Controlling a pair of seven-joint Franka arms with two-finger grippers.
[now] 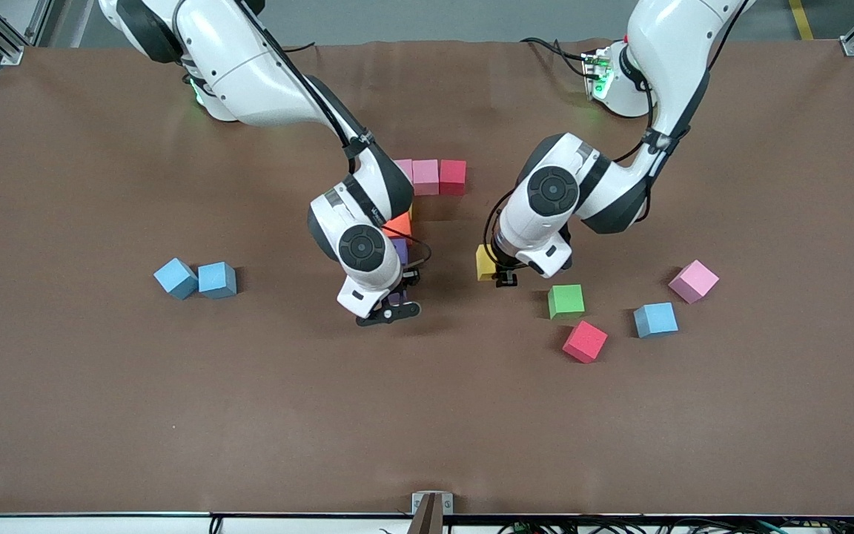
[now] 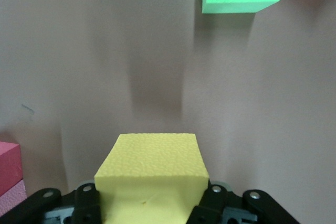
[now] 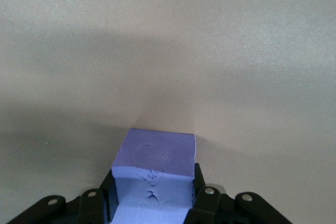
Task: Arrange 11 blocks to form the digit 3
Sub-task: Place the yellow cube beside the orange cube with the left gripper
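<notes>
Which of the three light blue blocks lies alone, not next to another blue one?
The light blue block toward the left arm's end, between the red block and the pink block. The other two sit together.

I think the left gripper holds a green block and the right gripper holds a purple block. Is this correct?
Not quite. The left gripper holds a yellow block, as the left wrist view shows; the green block lies free on the table. The right gripper does hold a purple block.

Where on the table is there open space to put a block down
Bare brown table nearer the front camera than every block, and between the two light blue blocks and the right gripper. Crowded around the green block, red block, and between both grippers.
</notes>
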